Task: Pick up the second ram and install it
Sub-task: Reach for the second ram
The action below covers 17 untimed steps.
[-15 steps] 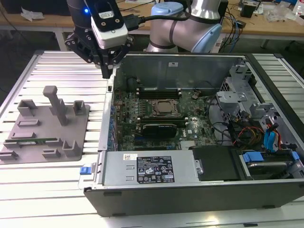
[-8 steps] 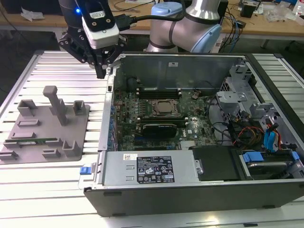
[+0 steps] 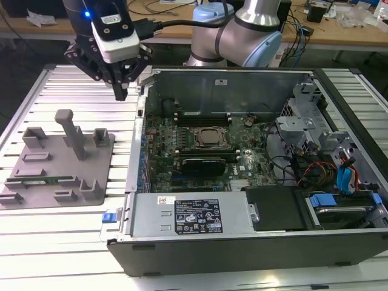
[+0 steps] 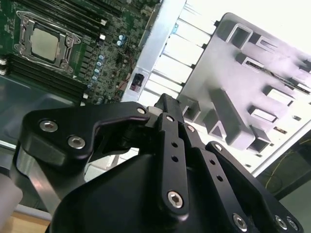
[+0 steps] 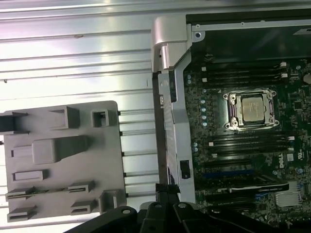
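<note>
Exterior view puts the claw (image 3: 123, 94) over the tabletop (image 3: 60, 85) between fixture (image 3: 106, 163) and case (image 3: 212, 254), seemingly pinched shut on nothing. Well apart from it, the ram (image 3: 45, 180) lies in a fixture slot, propped there, I judge, so the claw can reach its edges.

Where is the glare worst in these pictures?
Second wrist view: the table washes out to white beyond the fixture; exterior view: its near edge glares too; first wrist view: a softer sheen.
</note>
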Motion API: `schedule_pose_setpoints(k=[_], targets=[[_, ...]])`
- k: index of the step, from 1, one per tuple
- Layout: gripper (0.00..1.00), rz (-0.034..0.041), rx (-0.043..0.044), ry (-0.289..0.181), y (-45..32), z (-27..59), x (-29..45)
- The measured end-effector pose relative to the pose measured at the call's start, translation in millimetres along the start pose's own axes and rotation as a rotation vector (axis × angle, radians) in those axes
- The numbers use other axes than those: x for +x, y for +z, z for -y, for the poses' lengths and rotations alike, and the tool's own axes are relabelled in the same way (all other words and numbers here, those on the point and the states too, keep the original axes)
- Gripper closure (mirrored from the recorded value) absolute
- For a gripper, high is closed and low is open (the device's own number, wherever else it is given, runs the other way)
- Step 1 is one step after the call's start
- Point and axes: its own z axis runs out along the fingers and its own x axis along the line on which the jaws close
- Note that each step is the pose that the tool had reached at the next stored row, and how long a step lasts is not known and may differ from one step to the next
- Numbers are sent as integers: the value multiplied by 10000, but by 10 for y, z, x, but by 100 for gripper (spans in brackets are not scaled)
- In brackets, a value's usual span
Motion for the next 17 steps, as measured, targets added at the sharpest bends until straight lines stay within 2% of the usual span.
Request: schedule_pose_setpoints(k=[6,11,15,17], targets=[[92,0,0,-1,7,6,97],[92,0,0,0,19,12,247],[92,0,0,-1,24,16,319],[92,-1,0,0,28,19,381]])
